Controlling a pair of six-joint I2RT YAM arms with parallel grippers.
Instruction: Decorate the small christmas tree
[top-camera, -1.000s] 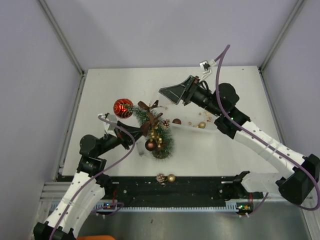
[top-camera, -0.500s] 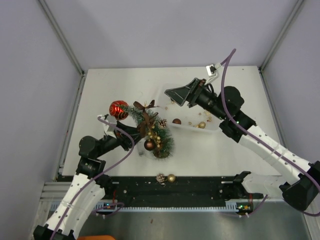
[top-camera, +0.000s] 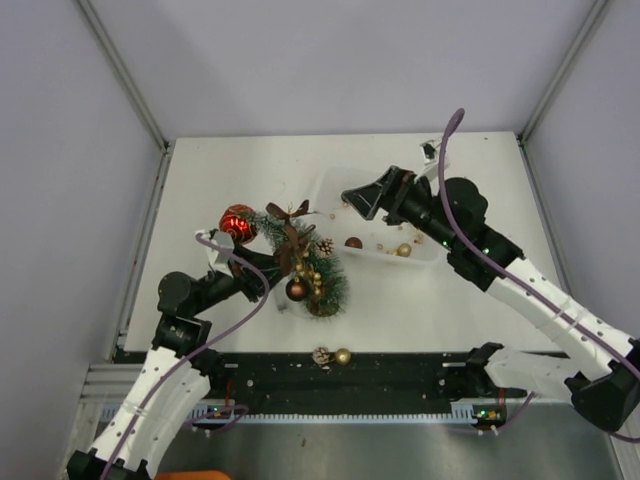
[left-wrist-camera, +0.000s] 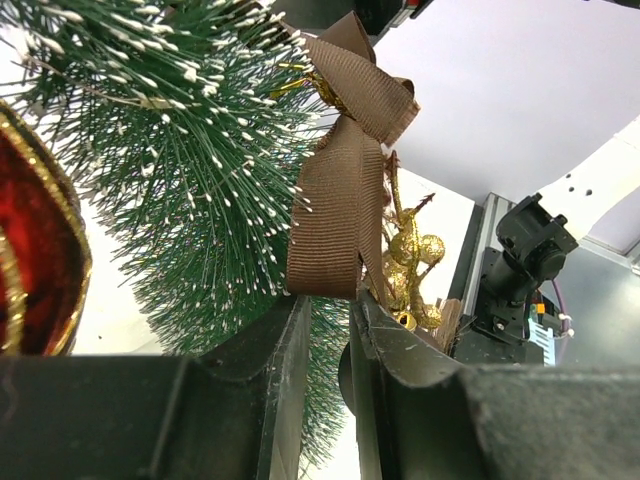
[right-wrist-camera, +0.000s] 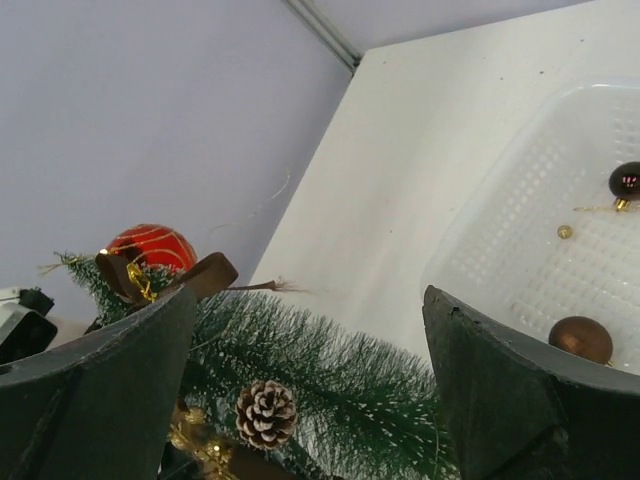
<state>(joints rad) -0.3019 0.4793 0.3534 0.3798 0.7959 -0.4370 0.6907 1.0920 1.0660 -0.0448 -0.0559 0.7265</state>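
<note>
The small christmas tree (top-camera: 318, 272) stands tilted on the table, tip toward the upper left, carrying a red bauble (top-camera: 237, 222), a brown ribbon bow (top-camera: 293, 240), a pinecone (top-camera: 325, 246) and a brown bauble (top-camera: 299, 290). My left gripper (top-camera: 274, 266) is at the tree's left side. In the left wrist view it (left-wrist-camera: 328, 300) is nearly closed, with the end of the ribbon (left-wrist-camera: 340, 200) between its tips. My right gripper (top-camera: 358, 200) is wide open and empty above the white tray's (top-camera: 327, 188) left end. In the right wrist view it (right-wrist-camera: 310, 390) frames the tree (right-wrist-camera: 340, 385) and its pinecone (right-wrist-camera: 266, 413).
The tray holds a brown bauble (top-camera: 353, 242), a gold bauble (top-camera: 403, 250) and small bits. A loose pinecone (top-camera: 321, 355) and gold bauble (top-camera: 342, 355) lie at the table's near edge. Walls enclose the left, back and right sides.
My right gripper has moved right and down toward the tray. The tree's tip with the red bauble has shifted slightly left and down. The left gripper has stayed at the tree.
</note>
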